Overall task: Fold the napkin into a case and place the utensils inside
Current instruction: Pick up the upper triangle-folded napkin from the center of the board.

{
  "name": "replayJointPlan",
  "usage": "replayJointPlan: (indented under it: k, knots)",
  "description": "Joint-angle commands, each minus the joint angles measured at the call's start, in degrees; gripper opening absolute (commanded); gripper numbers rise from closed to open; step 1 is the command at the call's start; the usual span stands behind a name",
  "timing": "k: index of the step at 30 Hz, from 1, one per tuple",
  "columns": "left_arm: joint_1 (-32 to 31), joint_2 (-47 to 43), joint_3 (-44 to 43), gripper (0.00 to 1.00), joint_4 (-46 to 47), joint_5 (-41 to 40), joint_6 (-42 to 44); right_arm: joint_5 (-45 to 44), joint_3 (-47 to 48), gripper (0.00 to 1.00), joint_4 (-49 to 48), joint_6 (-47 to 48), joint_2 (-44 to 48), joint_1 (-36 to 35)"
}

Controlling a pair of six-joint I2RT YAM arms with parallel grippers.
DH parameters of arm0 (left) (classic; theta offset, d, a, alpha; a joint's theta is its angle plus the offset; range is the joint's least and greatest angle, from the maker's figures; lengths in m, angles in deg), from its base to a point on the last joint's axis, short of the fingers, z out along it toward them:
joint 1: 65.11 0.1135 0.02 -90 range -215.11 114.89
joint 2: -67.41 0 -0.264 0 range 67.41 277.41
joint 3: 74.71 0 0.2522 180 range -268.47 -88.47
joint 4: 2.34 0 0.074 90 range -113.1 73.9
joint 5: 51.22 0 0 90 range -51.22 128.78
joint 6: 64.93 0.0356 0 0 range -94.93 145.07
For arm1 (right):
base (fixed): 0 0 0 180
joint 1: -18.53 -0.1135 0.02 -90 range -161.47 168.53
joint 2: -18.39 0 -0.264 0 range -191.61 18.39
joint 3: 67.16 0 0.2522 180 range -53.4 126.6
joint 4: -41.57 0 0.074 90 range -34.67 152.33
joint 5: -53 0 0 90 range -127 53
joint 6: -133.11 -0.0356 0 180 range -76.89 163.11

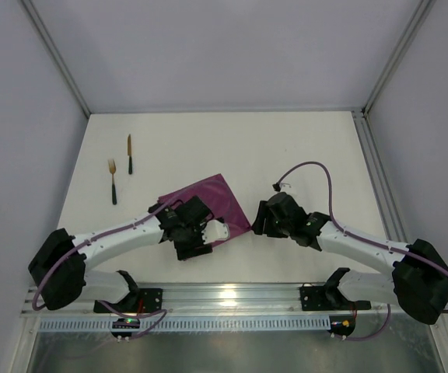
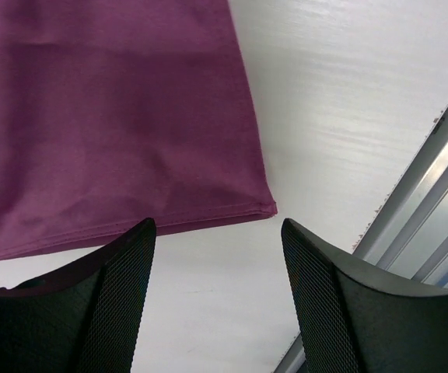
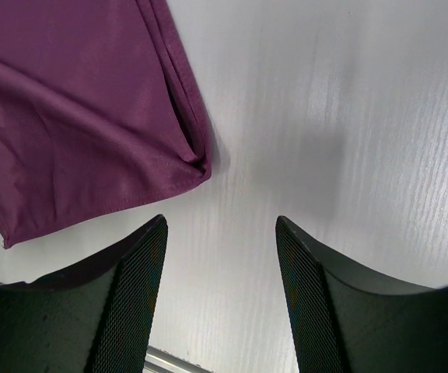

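The magenta napkin (image 1: 218,196) lies flat on the white table, folded over with layered edges (image 2: 115,116) (image 3: 76,132). My left gripper (image 1: 202,235) hovers at its near edge, open, with nothing between the fingers (image 2: 218,229). The folded corner (image 2: 269,207) lies just beyond the fingertips. My right gripper (image 1: 258,219) sits just right of the napkin, also open and empty (image 3: 219,227), with a napkin corner (image 3: 201,171) ahead of its left finger. The gold fork (image 1: 113,180) and knife (image 1: 130,154) lie side by side far left, apart from both grippers.
A metal rail (image 1: 224,295) runs along the table's near edge and shows at the right of the left wrist view (image 2: 434,202). Grey walls enclose the table on three sides. A purple cable (image 1: 317,175) loops above the right arm.
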Motion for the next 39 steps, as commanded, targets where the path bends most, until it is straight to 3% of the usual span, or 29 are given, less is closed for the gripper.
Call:
replayJointPlan:
  k: [1, 11, 25, 39]
  knots:
    - [-3.48, 1.01, 0.86, 0.68, 2.04, -7.31, 0.69, 1.16, -0.61, 0.62, -2.92, 0.59, 1.08, 0.24]
    - [-6.12, 5.15, 4.02, 0.70, 4.15, -6.52, 0.16, 1.60, -0.52, 0.62, -3.36, 1.03, 0.56, 0.15]
    - [-6.12, 9.64, 6.40, 0.63, 10.30, -8.37, -0.45, 2.04, -0.78, 0.61, -3.01, 1.03, 0.73, 0.15]
    - [-6.12, -0.12, -0.02, 0.69, -2.53, 0.86, 3.59, 1.95, -0.69, 0.61, -2.04, 1.20, 1.78, 0.15]
